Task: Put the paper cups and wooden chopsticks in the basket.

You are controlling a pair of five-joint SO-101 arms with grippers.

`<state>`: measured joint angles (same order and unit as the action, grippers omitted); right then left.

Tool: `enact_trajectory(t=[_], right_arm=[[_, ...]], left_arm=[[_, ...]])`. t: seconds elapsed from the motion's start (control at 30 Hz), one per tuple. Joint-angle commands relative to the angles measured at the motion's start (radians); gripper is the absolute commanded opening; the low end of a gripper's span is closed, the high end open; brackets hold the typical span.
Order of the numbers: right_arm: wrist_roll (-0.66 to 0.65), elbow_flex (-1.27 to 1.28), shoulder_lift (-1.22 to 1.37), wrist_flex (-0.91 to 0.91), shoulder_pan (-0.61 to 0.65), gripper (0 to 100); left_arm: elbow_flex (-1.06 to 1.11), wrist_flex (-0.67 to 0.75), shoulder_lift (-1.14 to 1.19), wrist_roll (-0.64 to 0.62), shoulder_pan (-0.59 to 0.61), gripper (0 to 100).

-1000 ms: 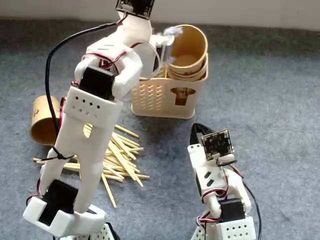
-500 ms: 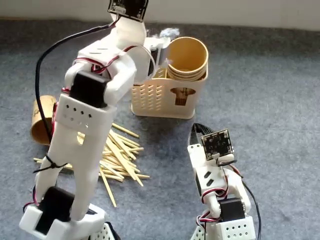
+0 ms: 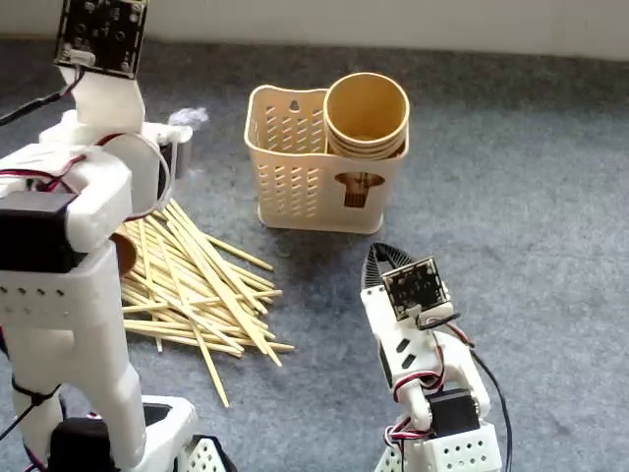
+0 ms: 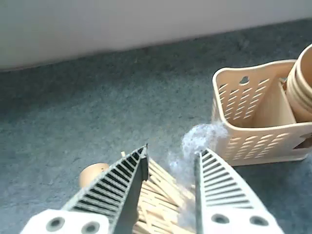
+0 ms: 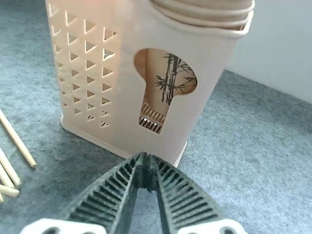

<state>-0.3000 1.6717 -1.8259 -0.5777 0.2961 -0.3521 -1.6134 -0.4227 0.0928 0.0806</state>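
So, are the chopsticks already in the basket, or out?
Out: the chopsticks lie in a loose pile on the carpet beside the basket, not inside it.

paper cups [image 3: 366, 110] plug one basket [image 3: 295, 187] compartment; the other stands open.

1 basket [image 3: 295, 187], 1 cup stack [image 3: 367, 110], 1 loose cup [image 4: 92, 174], many chopsticks [image 3: 197, 285]

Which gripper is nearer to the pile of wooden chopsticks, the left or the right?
Left. The left gripper hangs open over the chopsticks; the right gripper is shut, off to the side of the pile, pointing at the basket.
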Motion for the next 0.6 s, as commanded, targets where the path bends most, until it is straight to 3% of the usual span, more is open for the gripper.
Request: enact_trajectory(t=[0.0, 0.2, 0.4, 0.57], right_arm=[[-0.011, 0.097, -0.012, 0.036, -0.004, 0.6], [-0.011, 0.097, -0.012, 0.036, -0.004, 0.6], [-0.012, 0.097, -0.012, 0.036, -0.004, 0.6], [-0.012, 0.097, -0.012, 0.036, -0.004, 0.6]], left_arm=[[-0.01, -0.043, -0.028, 0.129, 0.091, 16], [0.166, -0.048, -0.038, 0.425, 0.214, 16], [0.202, -0.048, -0.038, 0.586, 0.366, 16], [0.317, -0.04, -0.031, 0.822, 0.45, 16]])
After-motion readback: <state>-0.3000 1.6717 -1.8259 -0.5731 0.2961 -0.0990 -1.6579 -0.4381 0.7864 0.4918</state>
